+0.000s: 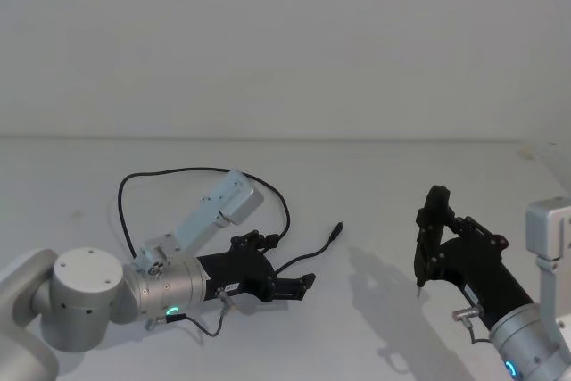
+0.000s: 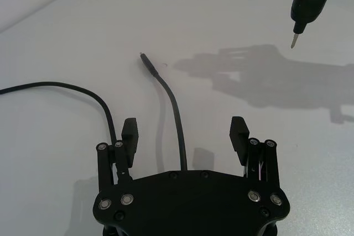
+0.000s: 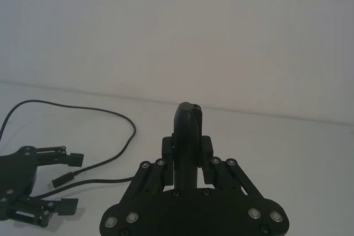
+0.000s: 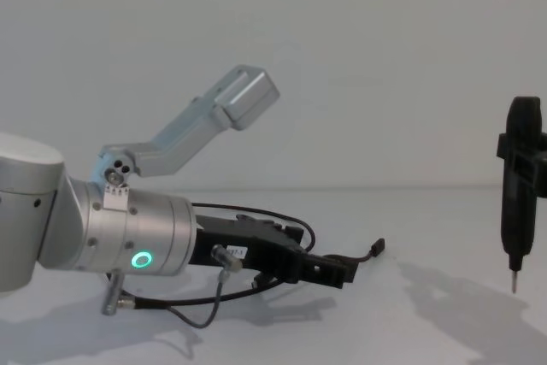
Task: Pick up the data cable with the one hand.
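Note:
The data cable (image 1: 201, 169) is a thin black cord lying in a loop on the white table, with one small plug (image 1: 337, 230) pointing right. My left gripper (image 1: 287, 261), flat, black and forked on a silver cylinder with a green ring light (image 4: 142, 259), hovers low over the cord's free end. It is open, and the cable (image 2: 175, 109) runs between its two fingers (image 2: 129, 131) without being pinched. My right gripper (image 1: 434, 240) stands at the right, shut on a slim black tool (image 4: 521, 185) with a pointed metal tip (image 2: 295, 40).
The white table (image 1: 375, 176) meets a plain white wall behind. A short grey wire (image 4: 201, 318) with a silver plug hangs from the left wrist. The tool tip hangs above the table to the right of the cable's plug.

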`<control>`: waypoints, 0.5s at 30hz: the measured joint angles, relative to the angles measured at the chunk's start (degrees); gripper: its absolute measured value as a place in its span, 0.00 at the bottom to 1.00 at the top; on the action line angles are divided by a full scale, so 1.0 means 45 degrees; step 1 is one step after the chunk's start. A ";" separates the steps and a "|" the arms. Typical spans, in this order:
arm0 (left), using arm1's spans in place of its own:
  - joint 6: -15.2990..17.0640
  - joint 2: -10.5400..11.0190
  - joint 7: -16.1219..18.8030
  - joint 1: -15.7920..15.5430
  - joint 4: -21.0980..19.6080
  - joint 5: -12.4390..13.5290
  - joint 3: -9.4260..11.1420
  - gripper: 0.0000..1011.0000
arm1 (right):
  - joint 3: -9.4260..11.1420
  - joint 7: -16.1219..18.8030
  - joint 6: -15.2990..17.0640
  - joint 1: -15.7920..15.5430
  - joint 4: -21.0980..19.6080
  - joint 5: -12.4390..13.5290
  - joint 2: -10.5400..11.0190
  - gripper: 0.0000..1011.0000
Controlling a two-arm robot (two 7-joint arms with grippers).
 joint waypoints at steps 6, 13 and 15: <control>0.0062 -0.0119 -0.0083 -0.0131 0.0206 0.0057 0.0084 0.94 | 0.0000 0.0000 0.0000 0.0000 0.0000 0.0000 0.0000 0.28; 0.0133 -0.0229 -0.0163 -0.0273 0.0418 0.0082 0.0164 0.73 | 0.0000 0.0000 0.0000 0.0001 0.0000 0.0000 0.0000 0.28; 0.0154 -0.0245 -0.0175 -0.0294 0.0450 0.0084 0.0176 0.69 | 0.0000 0.0000 0.0001 0.0000 0.0000 0.0000 0.0000 0.28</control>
